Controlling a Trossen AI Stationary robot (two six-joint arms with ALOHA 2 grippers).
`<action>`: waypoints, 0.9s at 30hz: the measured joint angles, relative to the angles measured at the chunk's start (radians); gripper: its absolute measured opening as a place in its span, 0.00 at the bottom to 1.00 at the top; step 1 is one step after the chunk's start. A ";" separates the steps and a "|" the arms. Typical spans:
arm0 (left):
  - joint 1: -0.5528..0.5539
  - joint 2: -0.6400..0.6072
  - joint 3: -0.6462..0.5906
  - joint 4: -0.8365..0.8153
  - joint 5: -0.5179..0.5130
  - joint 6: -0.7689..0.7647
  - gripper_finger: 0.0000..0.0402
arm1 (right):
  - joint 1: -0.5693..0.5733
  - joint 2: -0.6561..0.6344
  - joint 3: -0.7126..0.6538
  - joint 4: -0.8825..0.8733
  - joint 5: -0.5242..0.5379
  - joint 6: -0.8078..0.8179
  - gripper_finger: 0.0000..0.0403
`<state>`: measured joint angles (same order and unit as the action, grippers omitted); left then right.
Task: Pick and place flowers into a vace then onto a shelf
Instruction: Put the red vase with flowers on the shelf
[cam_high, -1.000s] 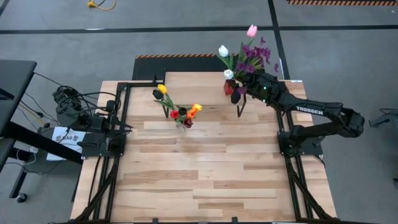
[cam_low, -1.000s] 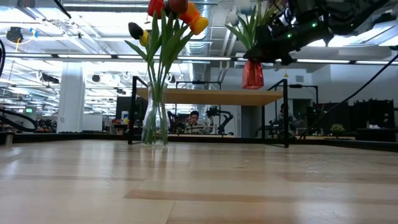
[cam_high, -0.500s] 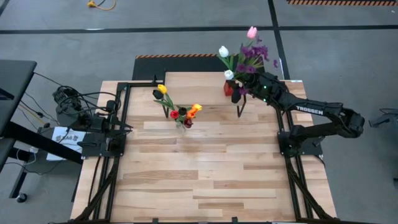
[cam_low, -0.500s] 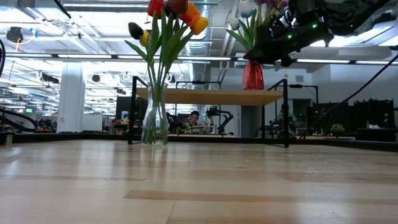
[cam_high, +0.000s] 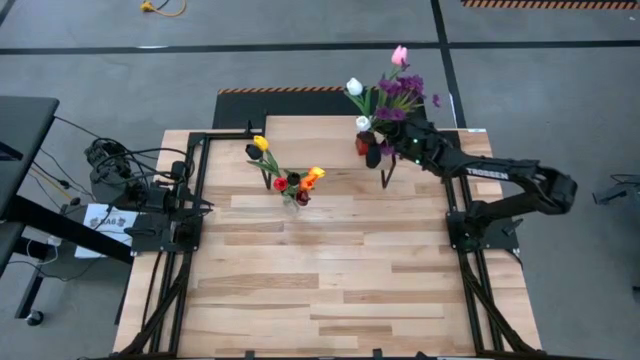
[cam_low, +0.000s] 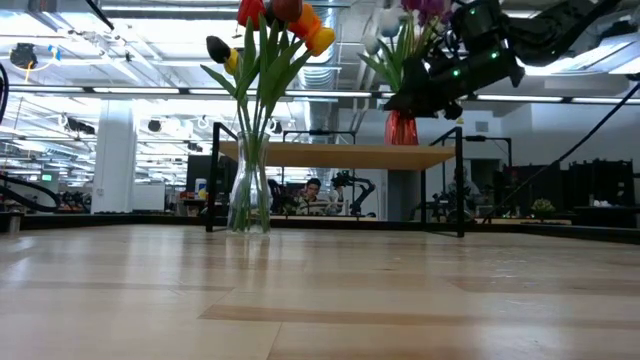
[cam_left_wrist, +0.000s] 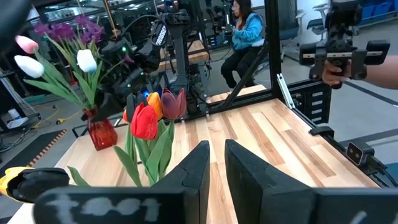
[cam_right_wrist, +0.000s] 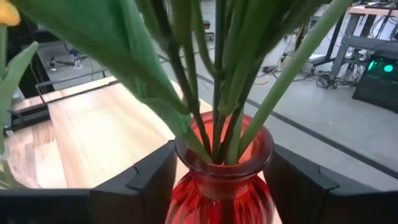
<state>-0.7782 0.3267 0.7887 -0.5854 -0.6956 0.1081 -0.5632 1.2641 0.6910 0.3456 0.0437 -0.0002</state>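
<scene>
At the left edge of the table the left arm (cam_high: 170, 205) is parked, and its gripper (cam_left_wrist: 214, 180) is closed on nothing, the fingers nearly touching. No risk is seen from that side.

Near the table's middle a clear vase (cam_low: 249, 195) with red, yellow and orange tulips (cam_high: 295, 182) is standing on the tabletop, just in front of the shelf (cam_low: 340, 155). This bunch has not yet been lifted onto the shelf. If it is reached for later, the tall stems could be brushed and the narrow vase could be tipped.

Further right, the red vase (cam_low: 402, 127) with white and pink tulips and purple sprigs (cam_high: 400, 88) is resting on the shelf top, near its right end. The right gripper (cam_right_wrist: 214, 180) is placed around the vase, one finger on each side of the red glass. In the right wrist view a thin gap seems to be present between the fingers and the glass, so the hold is judged as being let go, not clenched.

The main danger is judged to be here. If the arm is pulled back before the fingers are fully clear, the vase could be dragged toward the shelf edge or tipped. The bunch is top-heavy, and the stems lean over the gripper, so leaves could be caught by the wrist during a retreat. A straight, slow withdrawal away from the vase would be needed.
</scene>
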 joint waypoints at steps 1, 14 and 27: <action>0.000 0.000 0.000 0.000 0.000 0.000 0.10 | 0.000 0.005 0.000 0.000 0.001 0.000 0.54; 0.000 0.000 0.000 0.000 0.000 0.000 0.10 | 0.013 -0.024 -0.002 -0.050 0.010 -0.061 0.59; 0.000 0.000 0.000 0.000 0.000 0.000 0.10 | 0.013 -0.028 -0.002 -0.056 0.009 -0.062 0.60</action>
<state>-0.7780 0.3267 0.7887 -0.5850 -0.6956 0.1081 -0.5503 1.2358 0.6888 0.2897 0.0528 -0.0626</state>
